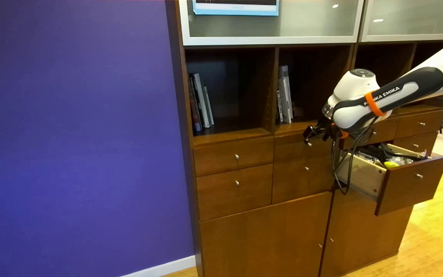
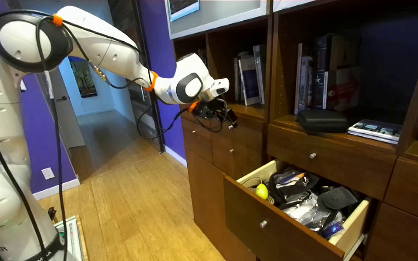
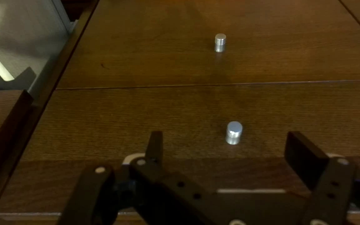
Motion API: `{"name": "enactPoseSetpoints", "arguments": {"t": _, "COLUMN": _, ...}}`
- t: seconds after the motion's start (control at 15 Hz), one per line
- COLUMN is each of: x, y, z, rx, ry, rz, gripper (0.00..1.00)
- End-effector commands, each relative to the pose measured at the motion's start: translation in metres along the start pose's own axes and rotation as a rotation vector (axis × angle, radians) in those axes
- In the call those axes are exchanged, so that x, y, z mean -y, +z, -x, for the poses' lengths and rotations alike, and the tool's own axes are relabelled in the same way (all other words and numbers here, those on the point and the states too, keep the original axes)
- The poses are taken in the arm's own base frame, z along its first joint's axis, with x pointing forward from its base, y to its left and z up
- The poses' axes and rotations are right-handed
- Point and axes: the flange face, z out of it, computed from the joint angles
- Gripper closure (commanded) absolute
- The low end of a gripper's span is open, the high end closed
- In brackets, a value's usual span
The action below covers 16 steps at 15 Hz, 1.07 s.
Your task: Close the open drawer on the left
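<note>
The drawer is shallow and wide with a medium-brown front. Its front shows in both exterior views (image 1: 291,148) (image 2: 249,131) and in the wrist view (image 3: 136,125). It looks flush with the cabinet, and its pale inner sides do not show. Its small round metal knob (image 3: 234,132) stands between the fingers' directions in the wrist view. My gripper (image 3: 223,137) is open and empty, with its fingers well apart. In both exterior views it hovers by the drawer's upper edge (image 1: 315,135) (image 2: 230,119). I cannot tell whether it touches the front.
A deeper open drawer (image 1: 410,186) full of bags and small things juts out beside it, also in an exterior view (image 2: 281,224). Its pale side (image 3: 17,31) shows in the wrist view. Books stand on the shelf (image 1: 229,135) above. Cables hang from the arm (image 1: 417,84).
</note>
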Motion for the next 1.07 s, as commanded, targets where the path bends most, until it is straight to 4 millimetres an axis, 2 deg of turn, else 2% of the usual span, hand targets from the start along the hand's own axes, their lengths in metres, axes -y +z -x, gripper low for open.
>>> {"name": "enactPoseSetpoints", "arguments": {"t": 0.0, "x": 0.004, "y": -0.001, "z": 0.000, "rx": 0.053, "ry": -0.004, "rz": 0.003, "gripper": 0.00}}
{"name": "enactPoseSetpoints", "arguments": {"t": 0.2, "x": 0.004, "y": -0.015, "z": 0.014, "rx": 0.169, "ry": -0.016, "rz": 0.017, "gripper": 0.00}}
{"name": "enactPoseSetpoints", "arguments": {"t": 0.6, "x": -0.010, "y": -0.081, "z": 0.053, "rx": 0.399, "ry": -0.068, "rz": 0.000, "gripper": 0.00}}
{"name": "enactPoseSetpoints", "arguments": {"t": 1.0, "x": -0.048, "y": -0.152, "z": 0.100, "rx": 0.422, "ry": 0.008, "rz": -0.011, "gripper": 0.00}}
